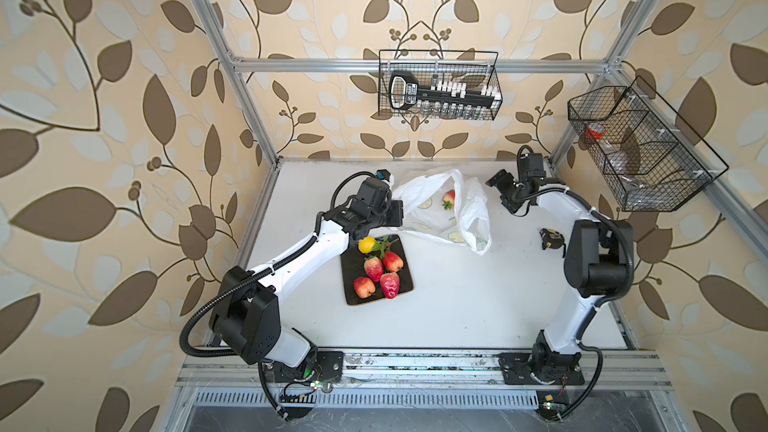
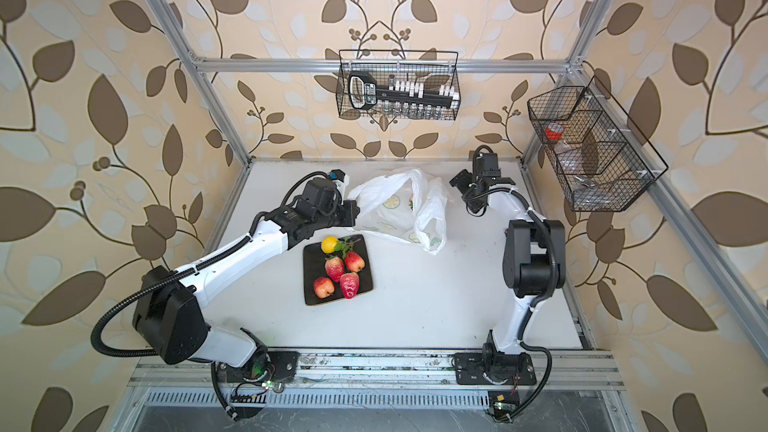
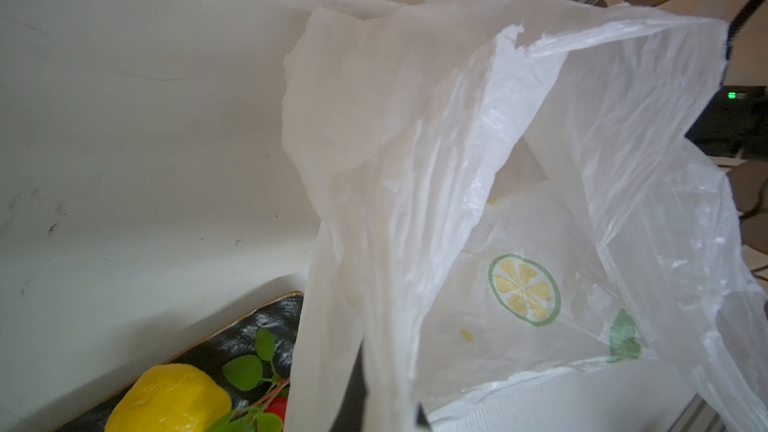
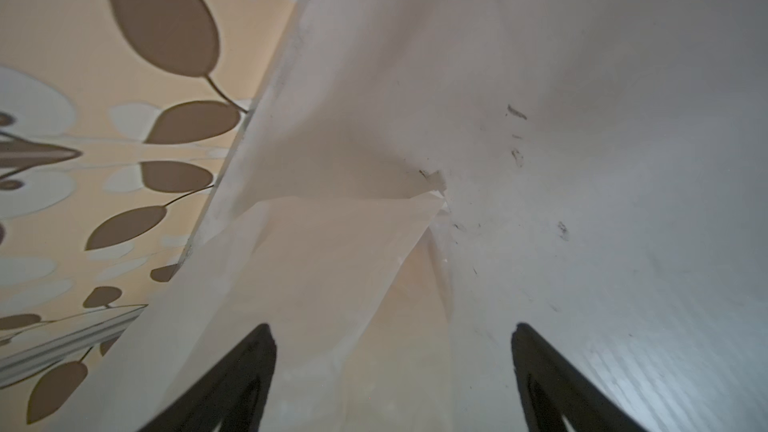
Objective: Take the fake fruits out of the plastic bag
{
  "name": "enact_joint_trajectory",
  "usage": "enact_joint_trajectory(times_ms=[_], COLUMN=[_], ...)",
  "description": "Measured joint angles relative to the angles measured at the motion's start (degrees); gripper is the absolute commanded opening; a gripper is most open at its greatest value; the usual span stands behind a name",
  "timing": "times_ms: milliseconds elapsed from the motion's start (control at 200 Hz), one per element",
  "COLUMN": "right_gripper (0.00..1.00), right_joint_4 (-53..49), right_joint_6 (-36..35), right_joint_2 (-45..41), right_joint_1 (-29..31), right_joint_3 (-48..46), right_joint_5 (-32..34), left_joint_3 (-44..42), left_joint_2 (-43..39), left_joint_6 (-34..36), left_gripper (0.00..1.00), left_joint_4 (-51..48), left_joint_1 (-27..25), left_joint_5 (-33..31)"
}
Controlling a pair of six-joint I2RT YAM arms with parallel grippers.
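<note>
1. Plastic bag [image 1: 473,218] lies on the bench [image 1: 457,305] just behind the black plate [image 1: 351,274], mouth gaping upward, one red fruit [image 1: 448,198] inside.
2. Left fingers [image 1: 395,213] are clamped on the bag's rim; right fingers [image 1: 494,181] stand wide and empty beside its far side.
3. Hold the rim high and taut, then lower the right fingers through the mouth, clear of the film.
4. That fruit seems to lie front-to-back, leafy end nearer the plate; I'd close across its narrow width.
</note>
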Motion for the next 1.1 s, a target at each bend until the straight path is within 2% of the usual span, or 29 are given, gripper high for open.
enact_joint_trajectory(times_ms=[115,415,540,610,655,765,930,1055,1100], right_gripper=[0.8,0.51,0.56,0.71,0.75,0.75,0.51,0.16,0.08], right_joint_4=[2.7,12.5,14.0,14.4,14.3,13.4,14.4,16.0,16.5], right_joint_6=[3.5,10.5,11.6,11.8,12.5,12.7,14.5,16.2,16.1], right_joint_2=[4.0,7.5,7.5,7.5,7.2,6.6,6.6,6.7,6.8], right_joint_1=[1.1,2.6,2.6,2.6,2.6,2.7,3.0,3.6,3.7], right_joint_3=[0.4,0.4,0.4,-0.1,-0.8,-2.0,-2.2,-2.1,-2.1], right_joint_5=[-0.2,-3.5,-5.1,-5.3,-5.2,-4.9,-6.2,-6.5,-6.6], left_joint_3=[0.0,0.0,0.1,0.2,0.2,0.2,0.2,0.2,0.2], left_joint_2=[-0.1,-0.1,0.1,0.6,0.9,0.9,0.9,0.9,0.9], left_joint_6=[1.2,1.4,1.4,1.4,1.4,1.4,1.4,1.4,1.4], left_gripper=[0.0,0.0,0.0,0.0,0.0,0.0,0.0,0.0,0.0], left_joint_4=[-0.4,-3.2,-4.0,-4.0,-4.1,-4.1,-4.1,-4.1,-4.1], left_joint_1=[0.0,0.0,0.0,0.0,0.0,0.0,0.0,0.0,0.0], left_joint_5=[-0.5,-0.5,-0.7,-1.0,-1.3,-1.8,-1.8,-1.9,-2.1])
